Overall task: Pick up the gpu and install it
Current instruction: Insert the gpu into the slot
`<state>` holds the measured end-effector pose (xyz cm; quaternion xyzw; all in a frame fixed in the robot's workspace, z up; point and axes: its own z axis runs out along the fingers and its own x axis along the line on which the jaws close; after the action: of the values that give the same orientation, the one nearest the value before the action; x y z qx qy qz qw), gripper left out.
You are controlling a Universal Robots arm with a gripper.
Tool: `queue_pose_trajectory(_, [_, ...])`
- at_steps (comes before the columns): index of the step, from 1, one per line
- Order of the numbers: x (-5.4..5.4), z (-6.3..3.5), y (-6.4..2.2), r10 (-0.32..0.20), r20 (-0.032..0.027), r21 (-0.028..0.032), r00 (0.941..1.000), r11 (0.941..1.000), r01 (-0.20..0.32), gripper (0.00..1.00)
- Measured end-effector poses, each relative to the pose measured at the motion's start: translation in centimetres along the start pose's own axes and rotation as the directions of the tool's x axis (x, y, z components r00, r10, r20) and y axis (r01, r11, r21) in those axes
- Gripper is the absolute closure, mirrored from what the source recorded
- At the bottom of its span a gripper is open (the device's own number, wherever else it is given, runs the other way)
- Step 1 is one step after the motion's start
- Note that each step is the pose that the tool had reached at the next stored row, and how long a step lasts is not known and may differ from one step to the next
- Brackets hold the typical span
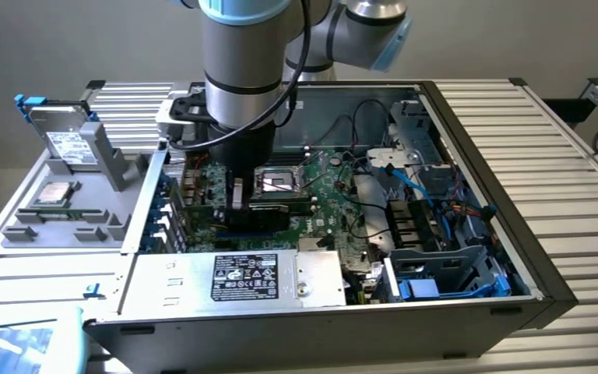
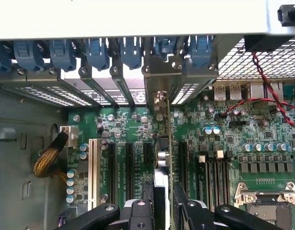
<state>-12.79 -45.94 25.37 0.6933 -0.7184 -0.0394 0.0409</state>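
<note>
Exterior view, left to right: hard drive (image 1: pixel 68 144) standing on the grey tray (image 1: pixel 29 226); arm lowered into the open case (image 1: pixel 507 234). Gripper (image 2: pixel 163 203), jaws closed on the gpu (image 2: pixel 163 158), holds it edge-on over the motherboard (image 2: pixel 224 129), apparently at a slot.

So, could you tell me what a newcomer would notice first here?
The robot arm plunging into the open computer case at centre, its claw closed on the gpu, which stands edge-on over the motherboard slots. Next, the row of blue slot latches along the case's rear wall.
</note>
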Motion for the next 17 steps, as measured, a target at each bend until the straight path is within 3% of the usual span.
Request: queue_pose_trajectory(17, [0.01, 0.36, 0.06, 0.0, -0.0009, 0.0, 1.0, 1.0, 0.0, 0.73])
